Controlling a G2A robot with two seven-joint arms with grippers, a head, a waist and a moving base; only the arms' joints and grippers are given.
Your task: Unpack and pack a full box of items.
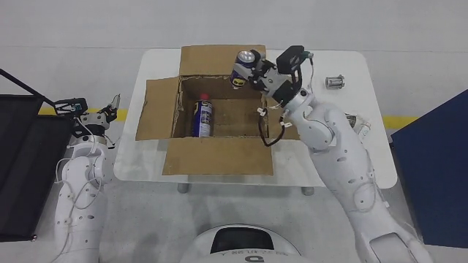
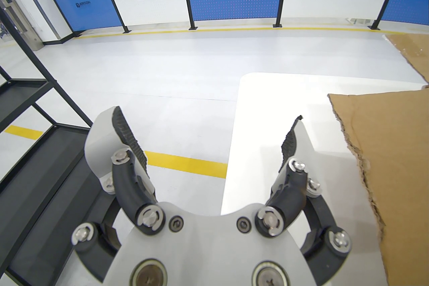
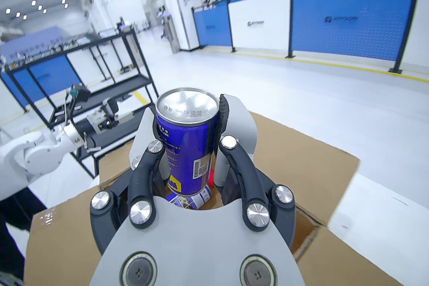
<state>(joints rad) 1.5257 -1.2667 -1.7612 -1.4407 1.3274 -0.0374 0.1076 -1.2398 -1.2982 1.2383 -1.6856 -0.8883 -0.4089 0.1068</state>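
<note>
Above the far rim of the cardboard box (image 1: pixel 219 157), the right claw (image 3: pixel 189 123) is clamped on a blue can (image 3: pixel 187 146), one finger on each side. The can's bare metal end points up. That end carries a stamped line of small print. The side has a label with a barcode and a yellow patch, and the other end points down. The right arm stretches forward over the box's right flap.

Inside the box lies a spray can (image 1: pixel 202 117), blue with a red cap; from the right wrist, just a sliver shows under the held can. Right of the box, a small metal tin (image 1: pixel 335 82) sits on the table (image 1: pixel 351 66). Beside the forearm is a second thing, half covered and too small to name. Left of the box, off the table's edge, the left claw (image 2: pixel 207 114) hangs with fingers spread wide, gripping nothing.
</note>
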